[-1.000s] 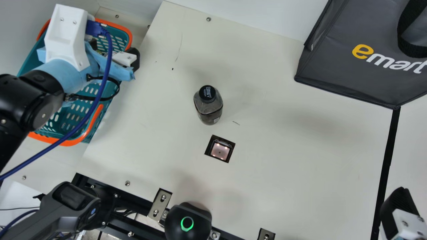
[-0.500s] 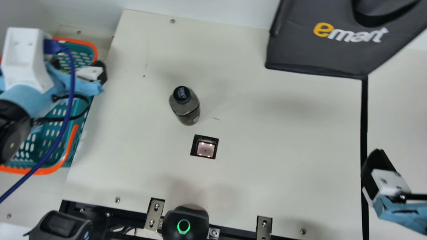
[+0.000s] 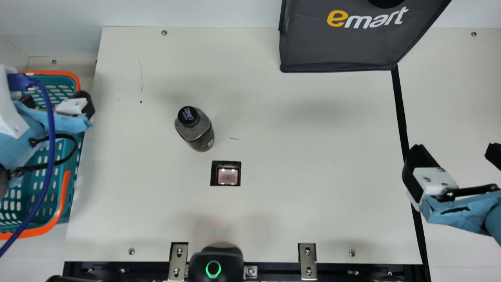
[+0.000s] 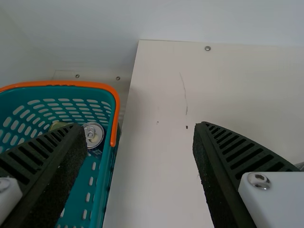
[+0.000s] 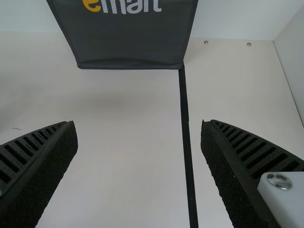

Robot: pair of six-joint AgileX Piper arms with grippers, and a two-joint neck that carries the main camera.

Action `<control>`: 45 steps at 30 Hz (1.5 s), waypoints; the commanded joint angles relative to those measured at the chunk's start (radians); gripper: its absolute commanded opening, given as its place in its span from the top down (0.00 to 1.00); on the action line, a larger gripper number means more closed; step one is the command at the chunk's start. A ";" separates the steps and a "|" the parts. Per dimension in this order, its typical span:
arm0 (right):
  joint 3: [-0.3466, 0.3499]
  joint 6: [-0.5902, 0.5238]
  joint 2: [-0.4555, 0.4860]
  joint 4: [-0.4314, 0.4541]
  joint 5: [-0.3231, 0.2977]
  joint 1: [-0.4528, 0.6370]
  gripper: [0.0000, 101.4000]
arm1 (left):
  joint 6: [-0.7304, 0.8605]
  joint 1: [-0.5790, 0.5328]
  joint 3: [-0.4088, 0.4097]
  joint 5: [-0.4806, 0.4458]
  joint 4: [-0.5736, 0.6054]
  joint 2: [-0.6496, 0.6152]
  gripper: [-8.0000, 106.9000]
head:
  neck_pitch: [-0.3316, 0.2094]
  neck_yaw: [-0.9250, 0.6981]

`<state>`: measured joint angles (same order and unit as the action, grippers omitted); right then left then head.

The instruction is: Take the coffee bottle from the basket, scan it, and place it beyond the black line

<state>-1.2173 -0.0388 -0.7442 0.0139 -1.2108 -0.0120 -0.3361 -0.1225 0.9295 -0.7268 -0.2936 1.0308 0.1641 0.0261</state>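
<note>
On the tabletop (image 3: 305,156) there is one coffee bottle (image 3: 196,131), one dark bag (image 3: 336,47), one square scanner window (image 3: 227,176) and one black line (image 3: 400,105). At its near edge I count two long metal brackets (image 3: 307,261). There is one basket (image 3: 64,196), and in it one can (image 4: 93,135) can be seen.

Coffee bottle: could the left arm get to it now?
Probably yes: the left gripper is open at the basket, and nothing stands between it and the bottle on the table.
</note>
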 commanded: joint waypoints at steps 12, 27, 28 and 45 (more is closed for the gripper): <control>0.000 0.000 0.000 0.000 0.000 0.000 0.10 | 0.000 -0.017 0.046 -0.015 0.040 0.038 0.15 | -0.026 0.001; 0.000 0.000 0.000 0.000 0.000 0.000 0.10 | -0.059 -0.156 0.095 -0.019 0.043 0.078 0.15 | -0.026 0.001; 0.000 0.000 0.000 0.000 0.000 0.000 0.10 | -0.065 -0.168 0.096 -0.017 0.040 0.081 0.15 | -0.026 0.001; 0.000 0.000 0.000 0.000 0.000 0.000 0.10 | -0.098 -0.338 0.118 0.031 0.031 0.123 0.15 | -0.026 0.001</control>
<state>-1.2173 -0.0388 -0.7442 0.0139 -1.2108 -0.0120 -0.4352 -0.4537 1.0460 -0.6984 -0.2638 1.1513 0.1657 0.0291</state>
